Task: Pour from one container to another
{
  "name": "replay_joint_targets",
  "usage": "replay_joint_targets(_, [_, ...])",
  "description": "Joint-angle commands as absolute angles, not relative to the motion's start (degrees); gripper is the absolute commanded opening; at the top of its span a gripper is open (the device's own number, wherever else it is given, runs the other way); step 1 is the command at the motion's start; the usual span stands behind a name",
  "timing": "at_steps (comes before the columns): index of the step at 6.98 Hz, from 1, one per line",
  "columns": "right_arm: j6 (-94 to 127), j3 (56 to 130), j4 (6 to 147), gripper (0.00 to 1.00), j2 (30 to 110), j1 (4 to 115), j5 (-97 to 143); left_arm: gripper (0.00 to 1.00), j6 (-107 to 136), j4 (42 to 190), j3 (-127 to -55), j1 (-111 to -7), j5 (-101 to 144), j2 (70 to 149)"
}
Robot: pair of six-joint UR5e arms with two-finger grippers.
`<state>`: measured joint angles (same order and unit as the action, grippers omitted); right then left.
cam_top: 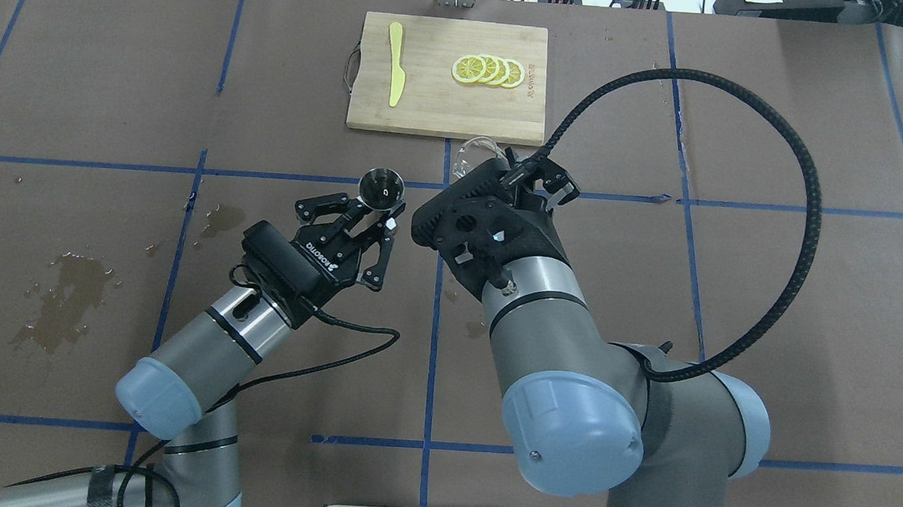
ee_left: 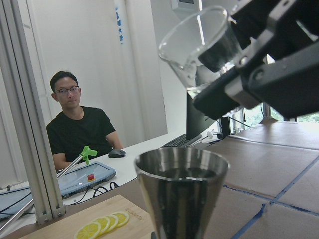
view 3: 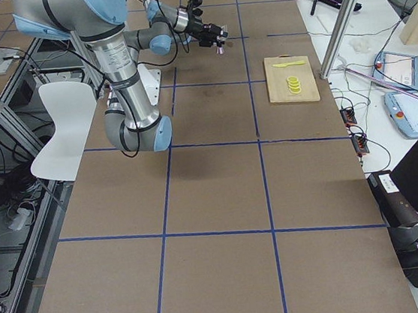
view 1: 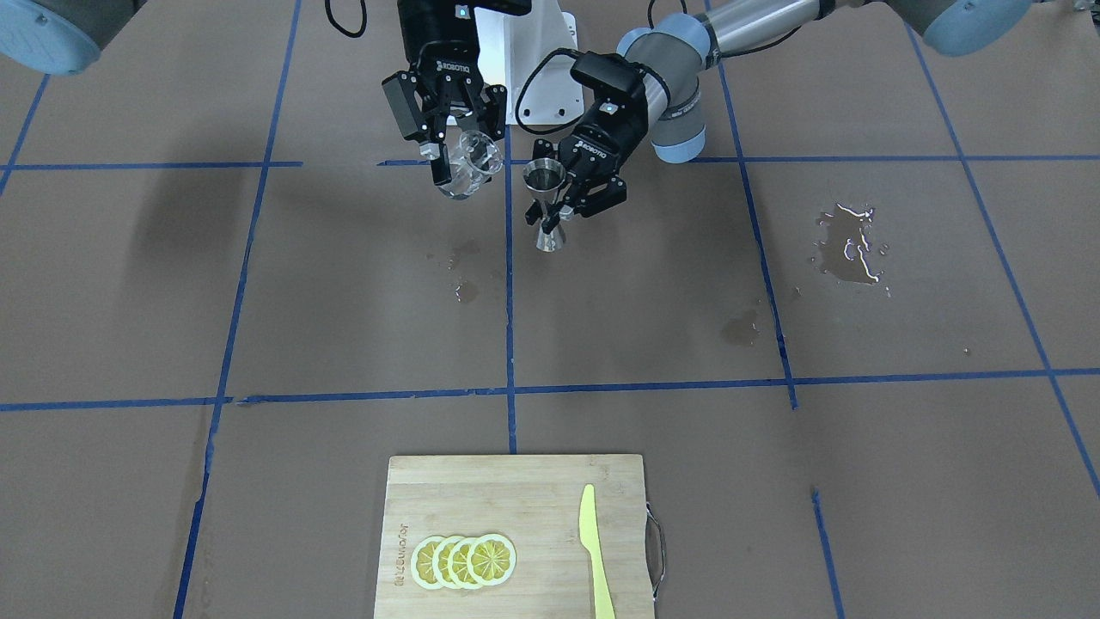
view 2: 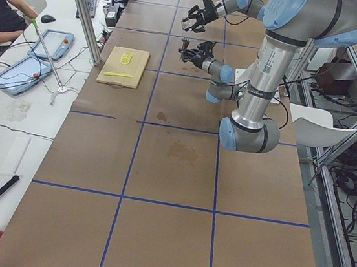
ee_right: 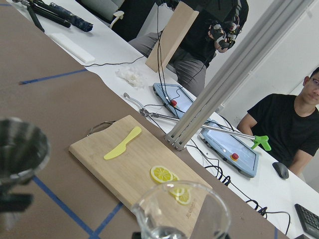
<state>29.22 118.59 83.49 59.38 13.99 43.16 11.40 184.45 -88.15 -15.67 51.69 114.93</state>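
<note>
So the right arm's jaws are clamped on the small clear glass beaker-like cup (view 1: 471, 162), and the left arm's jaws grip the shiny steel hourglass jigger (view 1: 546, 206) by its waist, upright. Cup hangs just right of the jigger's mouth, a bit higher; I'd guess it shifts left before tipping.

Overhead, we see only rim of glass cup (cam_top: 475, 147); rest hidden behind right arm (cam_top: 528, 289). Left wrist view cuts off lower cone of jigger (ee_left: 182, 199). In side views both too small for us to judge
</note>
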Motion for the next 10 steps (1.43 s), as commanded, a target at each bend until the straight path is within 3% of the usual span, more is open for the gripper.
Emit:
replay_joint_targets(1, [37.7,119.4,83.0,0.00,64.9,15.5,44.9,0.00,11.6,187.2,-91.7,-16.2,51.8,105.3])
replay_joint_targets(4, [45.3,119.4,70.4,0.00,72.7,17.1,48.3,0.00,13.4,198.3,-91.8,-16.4,49.2,89.9])
replay_joint_targets(6, [45.3,119.4,69.8,0.00,73.0,17.6,49.3,0.00,19.0,201.3,-91.1,-16.3,41.8,81.5])
replay_joint_targets(10, [45.3,119.4,69.8,0.00,73.0,17.5,49.4,0.00,37.6,198.5,-83.8,-14.9,36.1,81.6])
